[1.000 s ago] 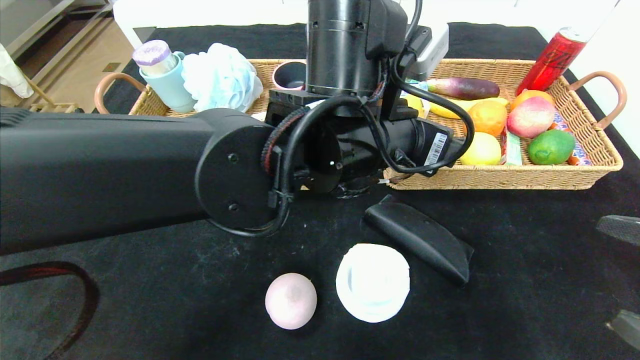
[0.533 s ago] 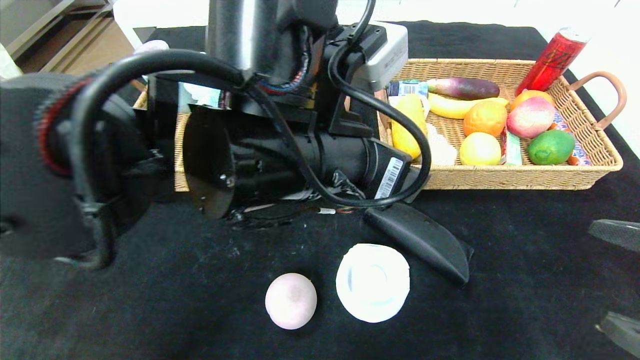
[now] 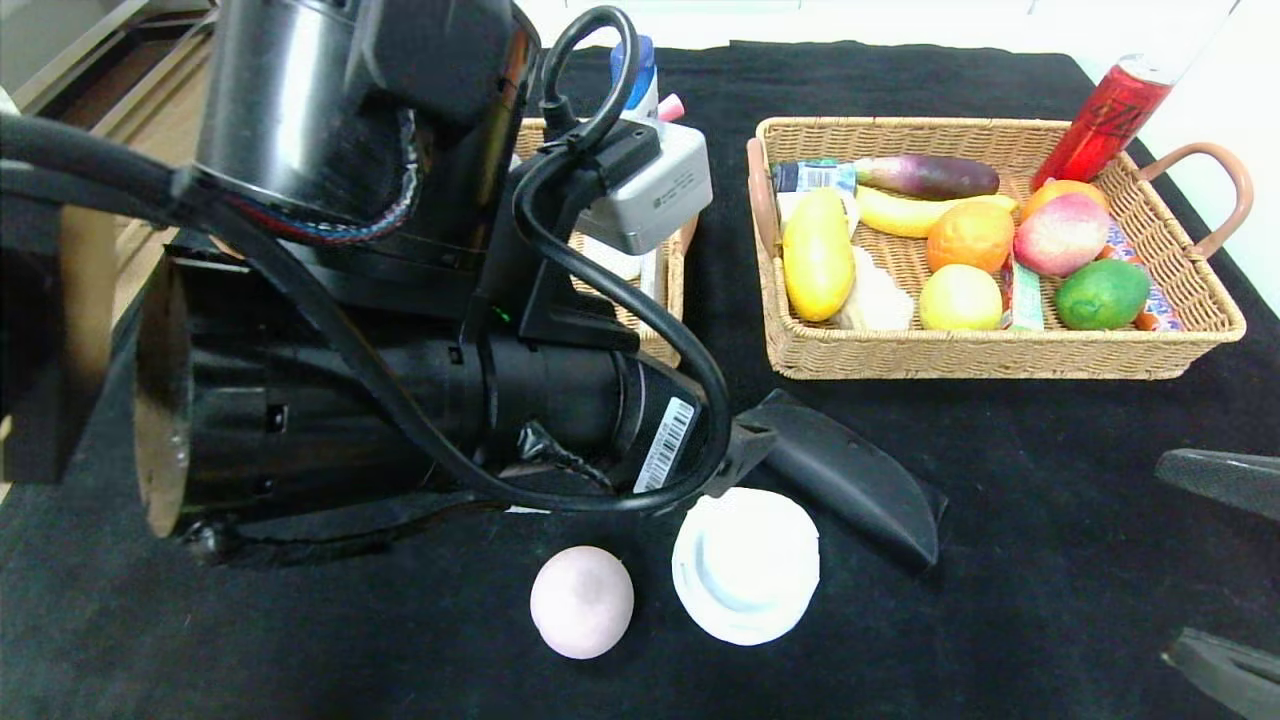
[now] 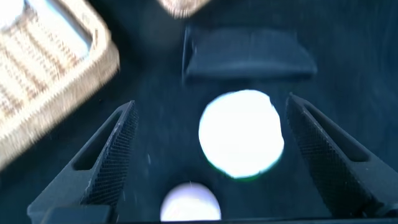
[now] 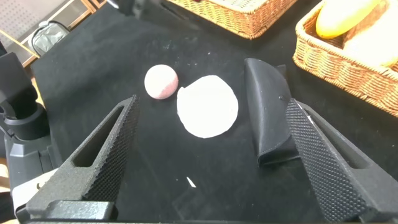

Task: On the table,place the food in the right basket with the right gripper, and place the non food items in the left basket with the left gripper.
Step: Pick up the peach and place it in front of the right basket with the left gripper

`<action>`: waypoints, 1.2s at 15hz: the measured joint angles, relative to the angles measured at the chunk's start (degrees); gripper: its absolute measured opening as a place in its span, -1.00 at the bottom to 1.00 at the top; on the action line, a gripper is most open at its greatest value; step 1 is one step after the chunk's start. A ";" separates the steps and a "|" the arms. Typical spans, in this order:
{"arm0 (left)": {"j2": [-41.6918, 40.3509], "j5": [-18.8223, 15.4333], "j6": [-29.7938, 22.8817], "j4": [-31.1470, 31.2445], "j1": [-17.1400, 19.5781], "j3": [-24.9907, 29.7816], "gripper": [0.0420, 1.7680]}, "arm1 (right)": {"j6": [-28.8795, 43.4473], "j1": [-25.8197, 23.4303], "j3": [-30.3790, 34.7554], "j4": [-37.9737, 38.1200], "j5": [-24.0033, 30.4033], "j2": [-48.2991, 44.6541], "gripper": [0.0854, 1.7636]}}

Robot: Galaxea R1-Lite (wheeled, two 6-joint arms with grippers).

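On the black table lie a pale pink bun, a white round tub and a black half-moon pouch. My left arm fills the left of the head view, its wrist low beside the tub. The left gripper is open above the table, with the tub between its fingers but untouched. At the right edge, my right gripper is open and empty, facing the tub and pouch. The right basket holds a yellow loaf and a lemon-like ball.
My arm hides most of the left basket. The right basket also holds a banana, an orange, a peach, a green lime, an eggplant and packets. A red can stands in its back right corner. Bare cloth lies between the pouch and my right gripper.
My left arm swung from over the baskets toward the front left, bringing its open gripper to the tub. The right gripper barely moved. The bun, tub and pouch stayed put.
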 joint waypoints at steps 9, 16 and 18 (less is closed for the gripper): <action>-3.08 2.29 -9.84 14.18 -1.05 2.84 0.93 | 0.01 0.00 0.11 0.06 -0.09 0.61 0.94; -6.36 4.33 -11.57 18.27 1.15 9.58 0.94 | 0.01 0.00 0.38 0.06 -0.09 0.91 0.94; -5.18 4.44 -12.90 18.03 2.65 9.92 0.94 | 0.00 0.00 0.39 0.04 -0.09 0.91 0.94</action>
